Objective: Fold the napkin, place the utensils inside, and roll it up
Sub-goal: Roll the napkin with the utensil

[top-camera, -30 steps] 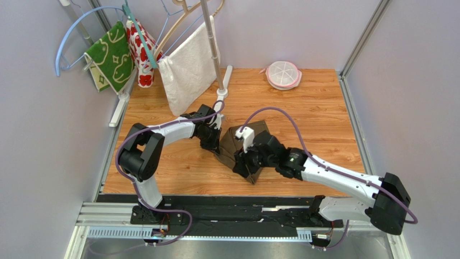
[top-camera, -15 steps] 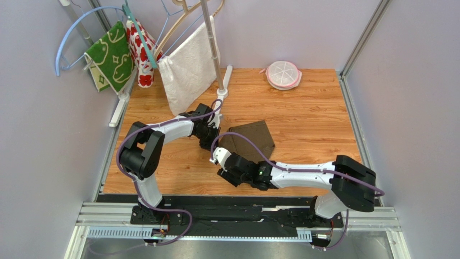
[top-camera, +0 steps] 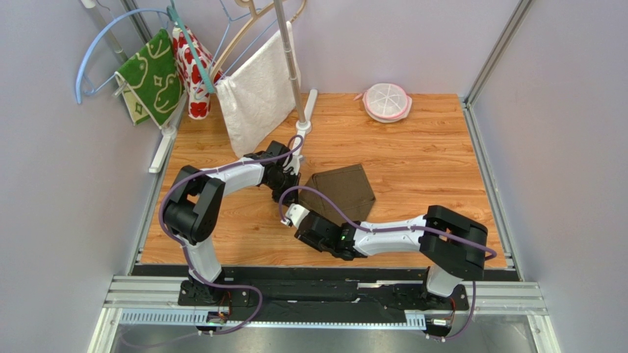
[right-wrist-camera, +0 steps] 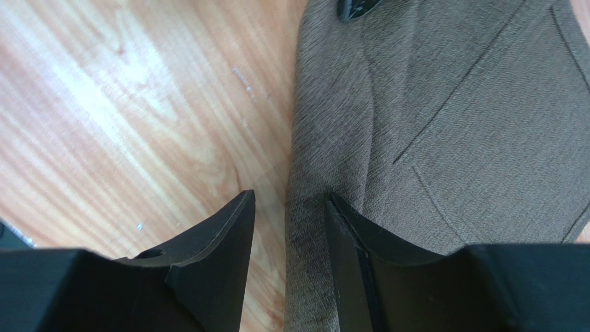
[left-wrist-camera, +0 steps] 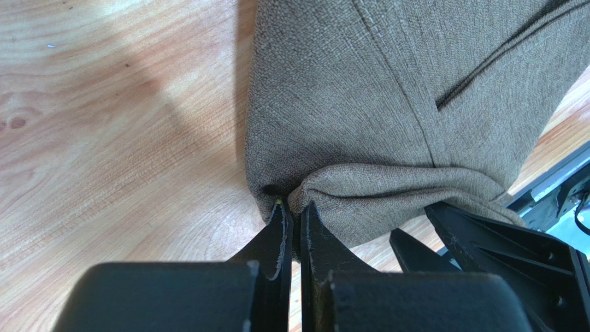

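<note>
Left wrist view, left fingers [left-wrist-camera: 278, 238] pinching napkin [left-wrist-camera: 360, 104] bunched edge, right fingers [right-wrist-camera: 225, 232] spread astride its edge

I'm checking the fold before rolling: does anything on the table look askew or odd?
The napkin is puckered at one corner, where the shut left hand pinches it; its folded layers overlap unevenly.

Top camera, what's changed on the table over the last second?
The right gripper came down to the napkin's near-left edge, where its open jaws now straddle that edge. The napkin's near corner used to reach toward the arm bases; it now lies as a compact flat fold. The left gripper stayed shut on the napkin's left edge. The white towel and the pink-rimmed dish did not move.
</note>
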`<state>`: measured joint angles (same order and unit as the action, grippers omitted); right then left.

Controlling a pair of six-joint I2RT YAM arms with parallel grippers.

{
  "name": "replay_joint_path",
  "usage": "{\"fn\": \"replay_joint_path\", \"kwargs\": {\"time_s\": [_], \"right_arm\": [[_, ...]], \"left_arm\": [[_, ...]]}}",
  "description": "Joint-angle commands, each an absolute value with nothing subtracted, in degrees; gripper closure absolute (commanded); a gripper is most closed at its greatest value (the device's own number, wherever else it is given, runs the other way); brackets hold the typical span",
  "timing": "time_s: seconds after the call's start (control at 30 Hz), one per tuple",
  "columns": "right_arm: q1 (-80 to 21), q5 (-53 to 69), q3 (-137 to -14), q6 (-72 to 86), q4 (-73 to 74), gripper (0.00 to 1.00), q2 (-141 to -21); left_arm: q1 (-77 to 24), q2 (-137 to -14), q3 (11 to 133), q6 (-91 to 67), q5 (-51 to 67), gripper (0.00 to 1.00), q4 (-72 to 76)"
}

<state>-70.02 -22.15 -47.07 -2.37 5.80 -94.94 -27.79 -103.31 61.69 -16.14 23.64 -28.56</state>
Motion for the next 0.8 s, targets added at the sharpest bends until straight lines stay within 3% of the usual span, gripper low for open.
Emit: {"fn": "replay_joint_path", "kwargs": {"time_s": [0.0,0.77], "right_arm": [[-68.21,-25.49,-47.64,-1.32,3.87,0.52,-96.86],[-67.24,-21.19,-47.28,-6.77,4.57,0.47,-88.59]], "left_arm": [[-27.77,-106.08,61.08,-13.27,19.78,1.00,-30.23],[-27.77,-106.17,61.26,-13.01,19.60,1.00,-30.59]]}}
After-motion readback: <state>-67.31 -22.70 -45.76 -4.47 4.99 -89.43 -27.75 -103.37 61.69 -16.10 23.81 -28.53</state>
